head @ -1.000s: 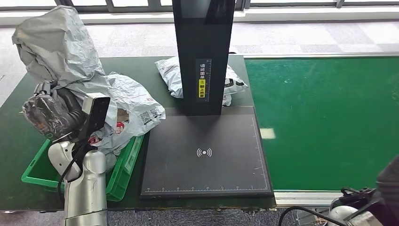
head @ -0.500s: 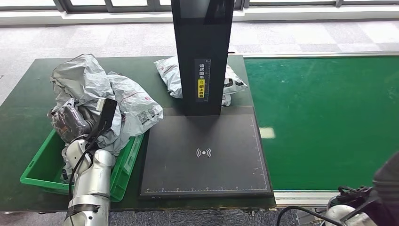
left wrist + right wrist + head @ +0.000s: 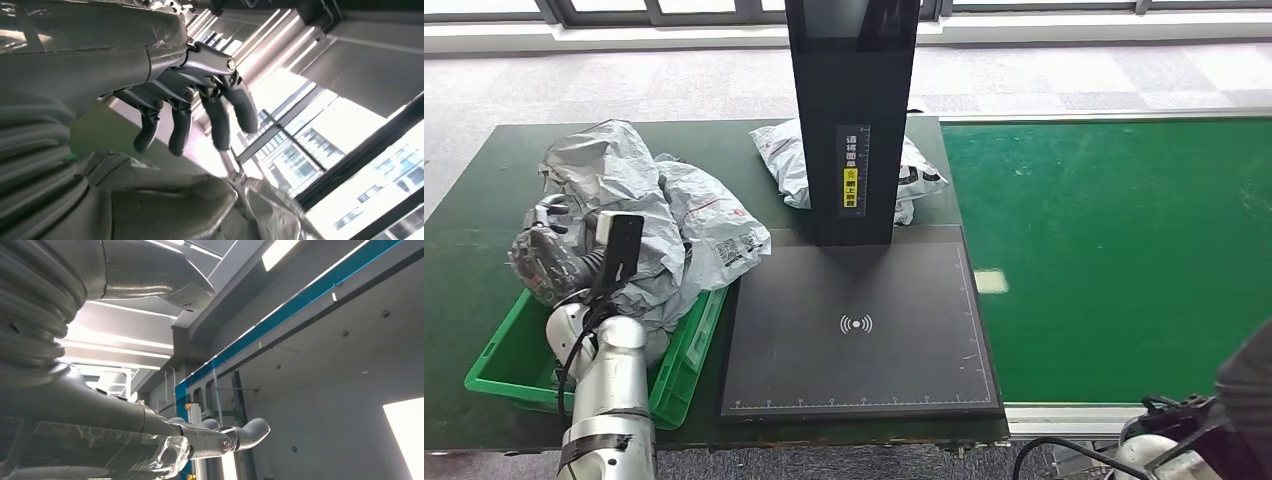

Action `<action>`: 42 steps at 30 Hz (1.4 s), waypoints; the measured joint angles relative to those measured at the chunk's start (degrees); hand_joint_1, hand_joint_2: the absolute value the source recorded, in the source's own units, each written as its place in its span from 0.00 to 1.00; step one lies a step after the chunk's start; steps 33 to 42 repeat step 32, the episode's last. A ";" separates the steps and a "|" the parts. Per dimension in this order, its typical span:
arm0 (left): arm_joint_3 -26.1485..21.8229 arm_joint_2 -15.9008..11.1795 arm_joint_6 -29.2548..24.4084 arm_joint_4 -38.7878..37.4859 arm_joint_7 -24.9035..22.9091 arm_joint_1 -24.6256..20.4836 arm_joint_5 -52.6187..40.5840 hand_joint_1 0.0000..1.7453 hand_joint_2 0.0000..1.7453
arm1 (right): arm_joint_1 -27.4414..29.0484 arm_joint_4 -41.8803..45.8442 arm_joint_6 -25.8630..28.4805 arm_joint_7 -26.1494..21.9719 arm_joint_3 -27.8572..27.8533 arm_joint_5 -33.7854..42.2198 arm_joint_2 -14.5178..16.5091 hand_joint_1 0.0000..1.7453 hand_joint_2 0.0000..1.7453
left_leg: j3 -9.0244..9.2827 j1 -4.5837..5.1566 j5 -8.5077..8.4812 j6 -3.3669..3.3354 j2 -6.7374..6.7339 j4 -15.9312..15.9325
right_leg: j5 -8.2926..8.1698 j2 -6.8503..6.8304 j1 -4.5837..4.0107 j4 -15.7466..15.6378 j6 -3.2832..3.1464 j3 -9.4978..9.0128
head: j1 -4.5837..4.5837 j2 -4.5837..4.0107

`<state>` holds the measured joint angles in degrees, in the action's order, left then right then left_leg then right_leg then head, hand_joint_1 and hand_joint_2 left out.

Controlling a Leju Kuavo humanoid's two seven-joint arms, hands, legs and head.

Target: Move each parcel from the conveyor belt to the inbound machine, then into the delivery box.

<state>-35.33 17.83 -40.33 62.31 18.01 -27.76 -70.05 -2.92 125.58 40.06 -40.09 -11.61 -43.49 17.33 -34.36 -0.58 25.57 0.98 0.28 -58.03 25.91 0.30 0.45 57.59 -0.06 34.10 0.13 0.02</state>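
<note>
Two crumpled grey parcels lie heaped in the green delivery box at the table's left, the nearer one hanging over the box's right rim. My left hand sits at the pile's left side, and in the left wrist view its fingers are spread with nothing in them. Another grey parcel lies behind the black column of the inbound machine, whose dark scan plate is bare. My right hand points upward with its fingers out and holds nothing.
The green conveyor belt runs along the right with no parcel on it. My right arm hangs low at the bottom right beside black cables. The dark green table carries the box and the machine.
My left hand came down from high at the left, bringing the big grey parcel onto the pile in the box. Its fingers now stand off the parcel.
</note>
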 joint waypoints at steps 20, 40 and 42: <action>-6.39 1.99 -0.02 16.33 17.89 1.11 23.13 0.00 0.00 | -0.03 -1.31 0.00 0.00 -0.75 0.64 0.00 0.00 1.00 | -0.01 0.00 0.01 0.02 0.16 0.00 | 0.06 -0.10 -0.04 0.00 -0.03 -0.04 | -0.01 0.00; -4.03 2.19 0.16 18.59 19.80 1.80 28.29 0.00 1.00 | 0.08 -1.31 0.00 0.00 -1.56 0.76 0.00 0.00 1.00 | -0.01 0.01 0.01 0.01 0.15 0.00 | 0.06 -0.10 -0.04 0.00 -0.03 -0.04 | 0.00 0.00; -4.03 2.19 0.16 18.59 19.80 1.80 28.29 0.00 1.00 | 0.08 -1.31 0.00 0.00 -1.56 0.76 0.00 0.00 1.00 | -0.01 0.01 0.01 0.01 0.15 0.00 | 0.06 -0.10 -0.04 0.00 -0.03 -0.04 | 0.00 0.00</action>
